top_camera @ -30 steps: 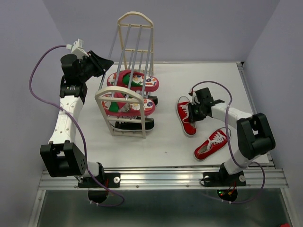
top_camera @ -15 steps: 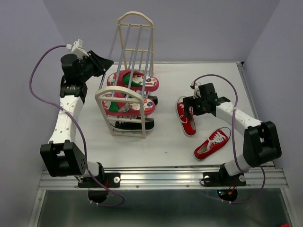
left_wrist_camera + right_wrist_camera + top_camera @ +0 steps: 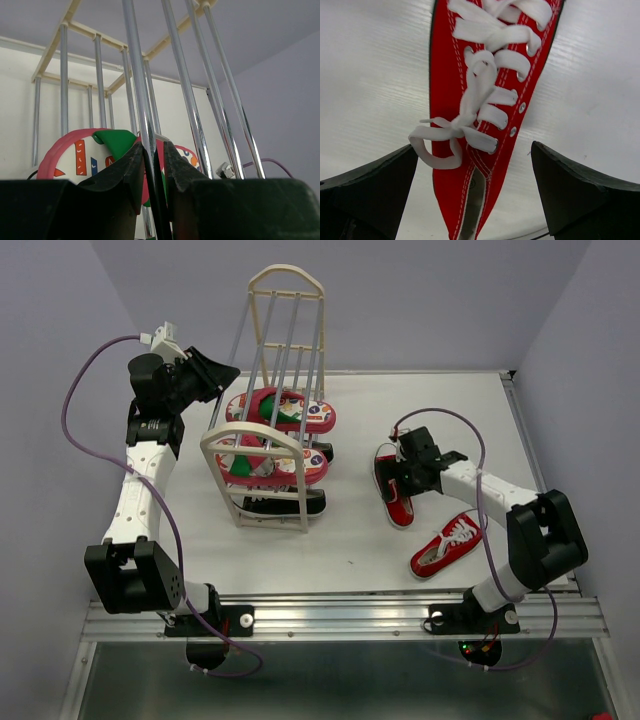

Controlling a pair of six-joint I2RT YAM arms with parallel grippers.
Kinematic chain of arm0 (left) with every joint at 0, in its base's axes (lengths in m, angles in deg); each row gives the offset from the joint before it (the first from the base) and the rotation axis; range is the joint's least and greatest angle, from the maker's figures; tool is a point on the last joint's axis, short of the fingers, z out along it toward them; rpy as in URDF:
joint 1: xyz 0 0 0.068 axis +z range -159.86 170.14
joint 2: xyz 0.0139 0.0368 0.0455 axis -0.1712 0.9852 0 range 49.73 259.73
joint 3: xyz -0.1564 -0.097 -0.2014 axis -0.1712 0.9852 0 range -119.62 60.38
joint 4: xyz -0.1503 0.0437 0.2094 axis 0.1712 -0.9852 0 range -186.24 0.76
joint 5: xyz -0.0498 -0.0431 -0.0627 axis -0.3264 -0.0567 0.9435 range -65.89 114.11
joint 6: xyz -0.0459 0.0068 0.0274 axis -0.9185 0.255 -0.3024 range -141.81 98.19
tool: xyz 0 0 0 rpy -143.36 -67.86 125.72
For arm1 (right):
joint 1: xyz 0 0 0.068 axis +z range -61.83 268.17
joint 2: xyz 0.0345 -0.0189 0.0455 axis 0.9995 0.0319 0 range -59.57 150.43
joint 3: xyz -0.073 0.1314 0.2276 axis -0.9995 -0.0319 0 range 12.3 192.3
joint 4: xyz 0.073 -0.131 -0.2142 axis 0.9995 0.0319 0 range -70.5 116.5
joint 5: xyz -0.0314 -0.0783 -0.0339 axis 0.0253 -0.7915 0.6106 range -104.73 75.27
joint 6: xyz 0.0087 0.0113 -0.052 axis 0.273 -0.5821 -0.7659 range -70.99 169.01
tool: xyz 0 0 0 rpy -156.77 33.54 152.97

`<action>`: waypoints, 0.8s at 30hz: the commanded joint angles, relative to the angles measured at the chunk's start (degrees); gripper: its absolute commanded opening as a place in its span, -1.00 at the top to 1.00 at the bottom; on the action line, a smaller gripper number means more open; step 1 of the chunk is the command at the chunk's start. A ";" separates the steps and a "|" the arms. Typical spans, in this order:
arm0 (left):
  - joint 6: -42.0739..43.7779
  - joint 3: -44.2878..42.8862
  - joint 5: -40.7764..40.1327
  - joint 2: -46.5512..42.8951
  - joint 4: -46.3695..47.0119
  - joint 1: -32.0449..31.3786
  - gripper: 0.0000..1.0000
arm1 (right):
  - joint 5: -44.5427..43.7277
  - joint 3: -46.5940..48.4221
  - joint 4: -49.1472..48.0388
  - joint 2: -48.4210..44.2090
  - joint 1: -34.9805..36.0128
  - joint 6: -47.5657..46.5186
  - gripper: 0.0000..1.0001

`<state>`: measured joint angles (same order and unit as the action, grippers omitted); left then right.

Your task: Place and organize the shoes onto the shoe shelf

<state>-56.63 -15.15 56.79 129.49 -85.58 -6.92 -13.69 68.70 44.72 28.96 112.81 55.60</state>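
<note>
Red canvas white-laced sneaker (image 3: 475,100) straddled by wide-open right tool (image 3: 475,172).
May snag loose laces (image 3: 470,120) on closing; may tip cream shoe shelf (image 3: 262,440) via left tool (image 3: 153,165) clamped on grey rod (image 3: 137,75).

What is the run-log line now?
left jaws: shut on thin grey metal rod of cream shoe shelf | right jaws: open above red canvas sneaker

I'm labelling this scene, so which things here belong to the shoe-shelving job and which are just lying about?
Belongs to the job: shoe shelf; two pink flip-flops and two black sneakers on it; two red sneakers on the table.
Just there: purple cables; metal rail at the table's near edge.
</note>
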 commanded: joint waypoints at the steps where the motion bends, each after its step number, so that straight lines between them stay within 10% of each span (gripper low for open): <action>1: 5.82 0.91 -1.57 2.85 -2.87 -0.83 0.69 | -6.31 -1.29 2.29 -0.81 1.81 2.11 -1.00; 24: 5.65 0.64 -1.75 2.68 -2.78 -0.83 0.69 | -6.14 -2.00 3.00 3.93 2.95 4.92 -0.78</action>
<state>-56.61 -15.54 56.82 129.95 -85.62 -7.03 -16.58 64.68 47.56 32.26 115.15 59.05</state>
